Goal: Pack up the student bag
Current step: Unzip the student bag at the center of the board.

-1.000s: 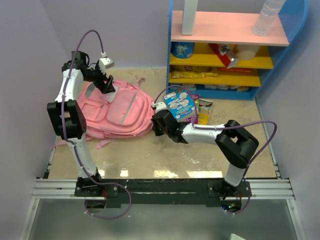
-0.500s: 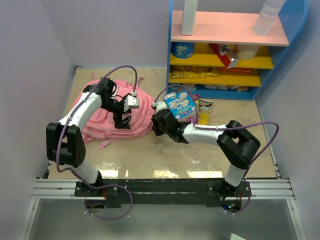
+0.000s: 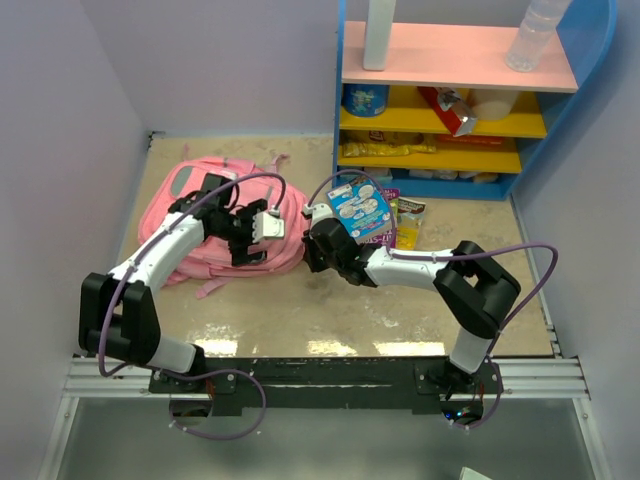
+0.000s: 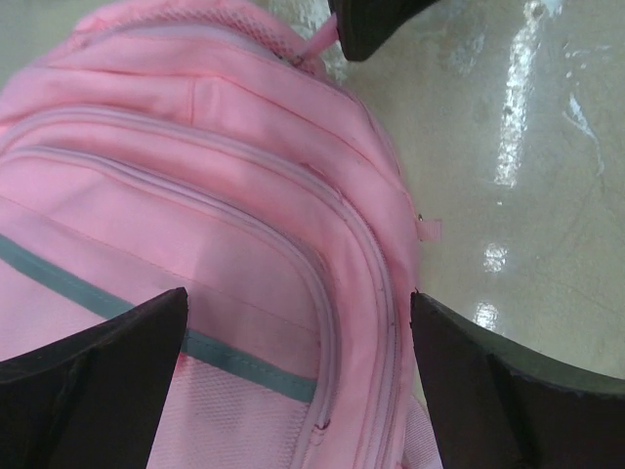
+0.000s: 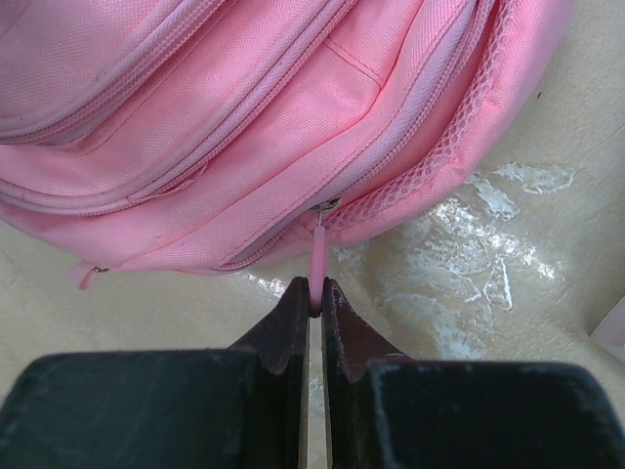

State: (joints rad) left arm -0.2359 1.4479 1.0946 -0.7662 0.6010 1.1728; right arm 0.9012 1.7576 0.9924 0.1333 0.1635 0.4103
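Observation:
The student bag [image 3: 285, 250] is a large pink backpack lying flat on the floor at left centre. My left gripper [image 3: 252, 240] hovers low over its right half, open. In the left wrist view the wide jaws [image 4: 298, 303] straddle the bag's curved zipper seams [image 4: 332, 293] near its edge, with nothing held. My right gripper [image 3: 312, 250] sits at the bag's right edge. In the right wrist view it [image 5: 314, 288] is shut on the pink zipper pull [image 5: 317, 256] of the bag [image 5: 244, 98]. Its dark tip [image 4: 381, 24] also shows in the left wrist view.
A blue shelf unit [image 3: 450, 120] with yellow and pink boards stands at the back right, holding snacks and a bottle [image 3: 535, 35]. A colourful book [image 3: 360, 210] and a yellow pouch [image 3: 408, 222] lie on the floor before it. Purple walls close in on both sides.
My left arm swung down from above the bag's upper left to its right half, and its jaws stayed open. The right gripper stayed on the zipper pull.

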